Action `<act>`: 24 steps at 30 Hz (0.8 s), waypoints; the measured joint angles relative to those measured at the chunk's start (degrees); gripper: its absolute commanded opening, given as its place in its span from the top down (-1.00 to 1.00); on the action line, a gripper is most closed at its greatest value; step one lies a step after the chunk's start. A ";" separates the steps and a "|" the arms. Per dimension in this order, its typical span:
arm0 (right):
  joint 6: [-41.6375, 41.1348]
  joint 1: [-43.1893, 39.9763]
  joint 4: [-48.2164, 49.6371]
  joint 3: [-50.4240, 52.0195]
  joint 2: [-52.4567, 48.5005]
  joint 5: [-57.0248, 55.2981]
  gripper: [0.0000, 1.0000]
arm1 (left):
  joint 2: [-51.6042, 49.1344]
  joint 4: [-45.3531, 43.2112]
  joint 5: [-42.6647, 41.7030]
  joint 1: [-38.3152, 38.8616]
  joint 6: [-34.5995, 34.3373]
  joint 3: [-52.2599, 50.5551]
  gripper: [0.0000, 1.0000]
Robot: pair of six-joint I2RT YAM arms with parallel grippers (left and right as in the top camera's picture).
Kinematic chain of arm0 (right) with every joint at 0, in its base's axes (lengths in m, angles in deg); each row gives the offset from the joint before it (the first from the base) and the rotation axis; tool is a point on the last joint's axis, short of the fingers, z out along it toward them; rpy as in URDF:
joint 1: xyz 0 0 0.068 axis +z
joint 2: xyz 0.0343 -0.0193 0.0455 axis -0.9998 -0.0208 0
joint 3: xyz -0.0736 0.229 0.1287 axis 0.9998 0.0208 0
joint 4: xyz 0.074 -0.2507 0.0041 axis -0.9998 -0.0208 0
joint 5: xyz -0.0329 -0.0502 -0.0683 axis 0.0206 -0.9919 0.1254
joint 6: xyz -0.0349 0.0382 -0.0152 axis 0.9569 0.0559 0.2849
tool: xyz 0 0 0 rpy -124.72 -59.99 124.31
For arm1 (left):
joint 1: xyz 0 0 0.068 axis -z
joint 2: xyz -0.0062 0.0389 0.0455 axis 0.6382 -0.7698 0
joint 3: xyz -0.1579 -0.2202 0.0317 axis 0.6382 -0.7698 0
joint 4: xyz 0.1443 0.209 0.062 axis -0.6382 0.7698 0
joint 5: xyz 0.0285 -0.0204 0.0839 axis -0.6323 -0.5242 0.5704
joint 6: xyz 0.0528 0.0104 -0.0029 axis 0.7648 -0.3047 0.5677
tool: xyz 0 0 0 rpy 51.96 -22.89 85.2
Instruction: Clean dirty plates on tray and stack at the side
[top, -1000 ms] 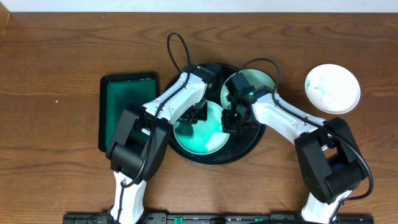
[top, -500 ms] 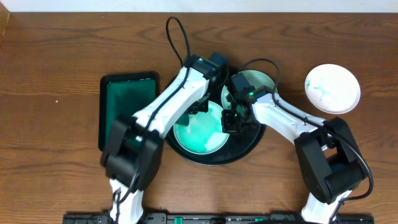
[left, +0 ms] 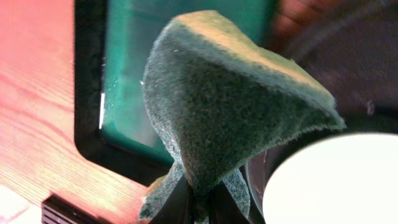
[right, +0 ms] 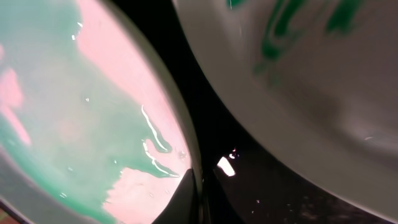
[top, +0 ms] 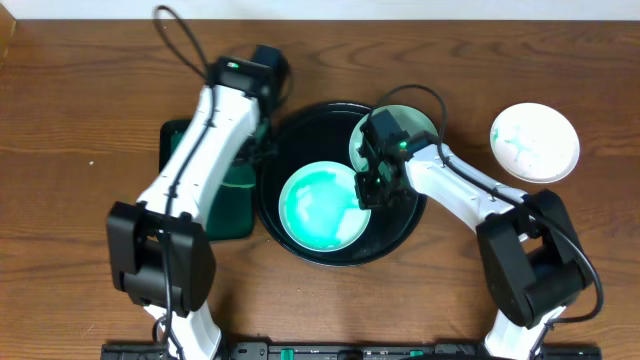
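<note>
Overhead: right tool (top: 366,192) pinches the mint plate (top: 315,212) rim; left tool (left: 200,202) clamps a sponge (left: 230,106).

Tabletop (top: 80,100) is brown wood grain, and the round tray (top: 310,130) mid-counter is glossy black, holding a mint plate (top: 320,205) washed in watery teal-green and a second plate (top: 420,125), pale with darker green smears. By the right edge the white plate (top: 535,142) has thin green streaks. Toward the left edge the rectangular tray (top: 235,205) is dark green with a black rim, and the sponge (left: 230,99) is fuzzy dark green with a tan top.
</note>
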 measured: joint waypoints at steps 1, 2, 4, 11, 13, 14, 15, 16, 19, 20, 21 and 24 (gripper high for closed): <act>0.68 0.00 -0.22 -0.55 0.48 -0.46 0.97 | 0.00 0.00 -0.35 -1.03 -0.02 -0.07 0.85; 1.33 0.00 -0.39 -1.03 1.05 -0.81 0.97 | 0.00 0.07 -0.70 -2.19 -0.02 -0.22 0.85; 2.60 0.00 -0.92 -1.95 2.99 -2.19 0.97 | 0.00 0.09 -1.38 -3.98 0.02 -0.61 0.85; 4.70 0.00 -3.48 -2.84 10.38 -9.90 0.97 | -0.04 0.09 -2.97 -7.50 0.33 -2.19 0.85; 5.35 0.00 -4.13 -2.86 11.91 -12.33 0.97 | -0.04 0.04 -3.21 -7.76 0.42 -2.27 0.85; 5.64 0.00 -4.33 -2.86 12.50 -13.29 0.97 | -0.04 -0.02 -3.23 -7.80 0.42 -2.29 0.85; 5.99 0.00 -4.50 -2.86 13.20 -14.45 0.98 | -0.04 -0.20 -3.23 -7.80 0.42 -2.38 0.85; 6.25 0.00 -4.61 -2.86 13.84 -15.47 0.98 | -0.04 -0.28 -3.23 -7.80 0.44 -2.40 0.85; 7.34 0.31 -4.59 -2.86 16.06 -19.19 0.97 | -0.04 -0.46 -3.28 -7.80 0.44 -2.71 0.85; 7.78 0.74 -4.52 -2.86 16.87 -20.65 0.98 | -0.04 -0.50 -3.30 -7.80 0.46 -2.73 0.85; 8.33 1.27 -4.48 -2.86 17.66 -21.79 0.98 | -0.04 -0.59 -3.30 -7.80 0.46 -2.73 0.85; 10.73 3.58 -4.04 -2.86 20.37 -25.94 0.97 | -0.04 -0.68 -3.39 -7.80 0.50 -2.73 0.85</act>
